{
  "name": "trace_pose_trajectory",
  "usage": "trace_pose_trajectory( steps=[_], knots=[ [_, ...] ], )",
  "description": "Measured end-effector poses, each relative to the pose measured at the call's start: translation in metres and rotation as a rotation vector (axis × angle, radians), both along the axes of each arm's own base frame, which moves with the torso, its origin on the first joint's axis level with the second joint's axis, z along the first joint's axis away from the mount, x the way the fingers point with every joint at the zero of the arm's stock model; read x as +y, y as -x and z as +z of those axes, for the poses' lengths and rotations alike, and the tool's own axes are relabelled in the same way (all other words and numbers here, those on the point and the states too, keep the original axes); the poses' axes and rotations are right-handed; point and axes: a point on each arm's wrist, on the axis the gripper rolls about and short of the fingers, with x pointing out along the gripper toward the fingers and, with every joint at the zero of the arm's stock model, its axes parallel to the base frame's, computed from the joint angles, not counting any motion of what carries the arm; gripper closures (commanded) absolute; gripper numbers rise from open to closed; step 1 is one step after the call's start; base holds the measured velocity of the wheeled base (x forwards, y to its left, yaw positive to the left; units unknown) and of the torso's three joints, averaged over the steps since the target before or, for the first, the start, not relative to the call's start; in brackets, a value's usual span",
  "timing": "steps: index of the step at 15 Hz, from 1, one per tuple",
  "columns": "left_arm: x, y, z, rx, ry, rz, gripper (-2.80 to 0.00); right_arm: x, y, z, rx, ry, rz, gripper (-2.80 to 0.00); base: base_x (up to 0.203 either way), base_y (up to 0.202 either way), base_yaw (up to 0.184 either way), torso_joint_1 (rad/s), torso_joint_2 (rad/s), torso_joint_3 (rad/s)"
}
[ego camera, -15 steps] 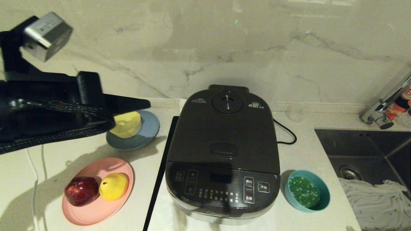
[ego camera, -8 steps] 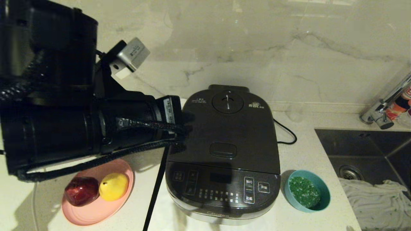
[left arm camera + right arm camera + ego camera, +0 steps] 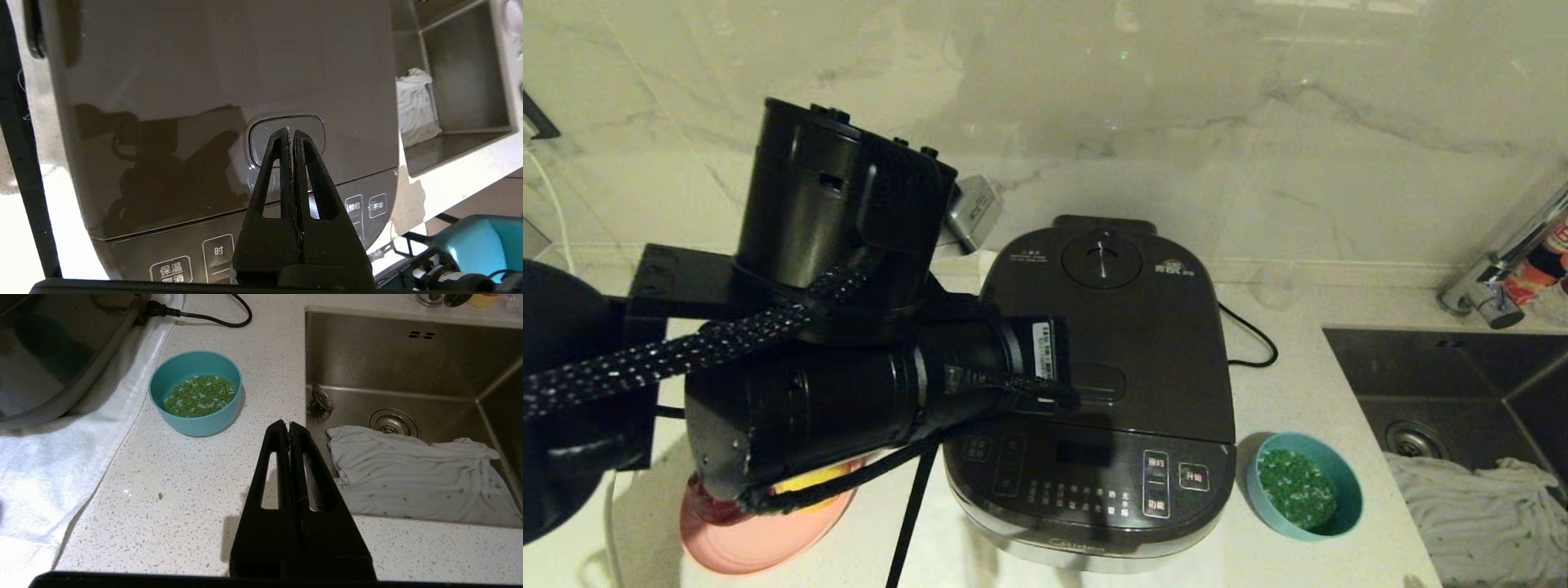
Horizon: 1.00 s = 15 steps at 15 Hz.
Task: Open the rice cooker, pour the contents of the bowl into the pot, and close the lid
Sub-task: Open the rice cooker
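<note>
Swinging in from the side, the left gripper now hangs over the lid, jaws pressed together, tips above its latch button; opening comes next.

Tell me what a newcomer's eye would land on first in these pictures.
First the bulky black left arm, reaching in from the left over the rice cooker at the counter's centre. Its left pincer, fingers shut, points at the latch button on the closed lid. Next comes the teal bowl of green contents, right of the cooker, near the sink.
</note>
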Motion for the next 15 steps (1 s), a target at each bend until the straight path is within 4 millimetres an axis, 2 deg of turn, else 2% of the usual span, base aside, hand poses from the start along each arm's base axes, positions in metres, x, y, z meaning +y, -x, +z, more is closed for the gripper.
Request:
trace_pose_trajectory(
  steps=[8,15],
  knots=[
    [-0.01,-0.002,-0.021,0.044,-0.055,-0.014,0.0,0.0,0.0,0.0,0.0,0.0,0.0,0.0,0.0,0.0,0.0,0.0,0.0,0.0],
    [-0.016,-0.006,-0.03,0.037,-0.053,-0.007,0.0,0.0,0.0,0.0,0.0,0.0,0.0,0.0,0.0,0.0,0.0,0.0,0.0,0.0]
  ],
)
